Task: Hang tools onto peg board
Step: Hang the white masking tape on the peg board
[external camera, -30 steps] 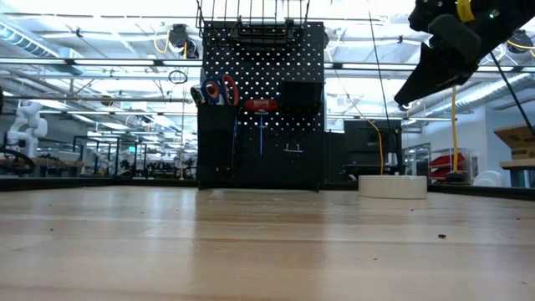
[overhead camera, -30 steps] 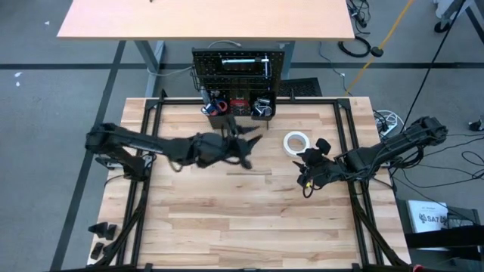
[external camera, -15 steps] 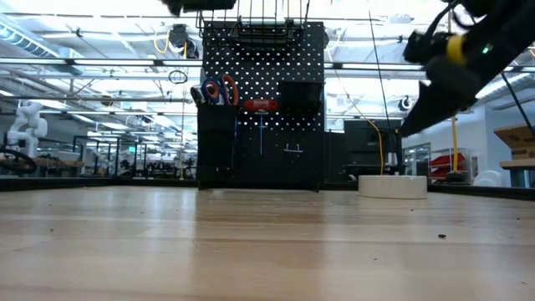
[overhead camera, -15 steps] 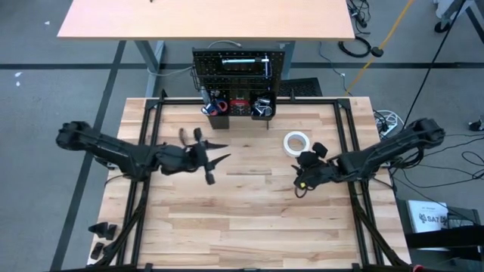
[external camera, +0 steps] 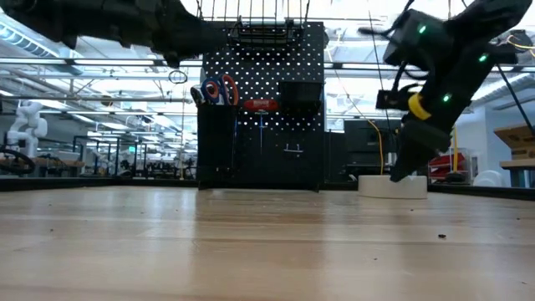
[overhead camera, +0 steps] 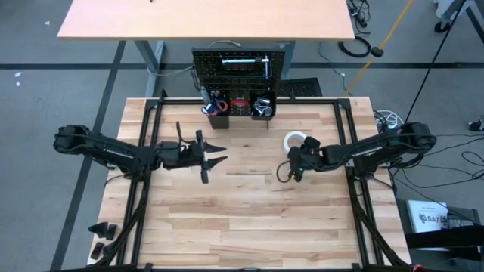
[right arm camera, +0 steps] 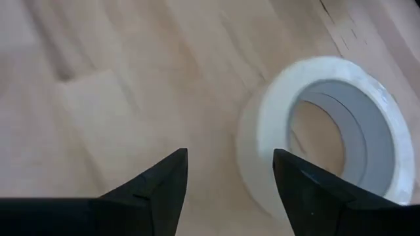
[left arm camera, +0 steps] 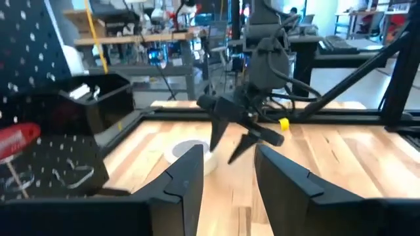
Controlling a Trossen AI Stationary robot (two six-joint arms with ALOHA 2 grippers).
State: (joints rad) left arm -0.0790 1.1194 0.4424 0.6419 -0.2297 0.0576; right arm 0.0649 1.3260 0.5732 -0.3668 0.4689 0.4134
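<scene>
Closing in on the tape [overhead camera: 296,141] with the right gripper [overhead camera: 290,168], fingers spread wide and nothing between them. Lying flat on the table [overhead camera: 227,227], that tape, just in front of the peg board [overhead camera: 240,64] and off toward its right end. Not lined up yet, by the wrist view: roll [right arm camera: 335,131] sitting to one side of the gap [right arm camera: 230,164] rather than inside it, with one finger [right arm camera: 295,177] pointing roughly at the near wall. Best to slide across so that one finger drops into the hole and the other comes down outside the wall, then pinch the wall only. Probably too broad a roll to straddle whole, so no sense trying. Going down gently, too, since a light roll skates away at a nudge on smooth wood. Once pinched, lift straight up before turning toward the board, and keep the ring hanging open-side forward so a peg can pass through it. Worth picking a free peg clear of the scissors [external camera: 221,90] and the red screwdriver [external camera: 261,105] already up there. Meanwhile, waiting over the left half of the table, the left gripper [overhead camera: 215,160], open as well and empty, pointed across at its partner and well clear of the approach.
</scene>
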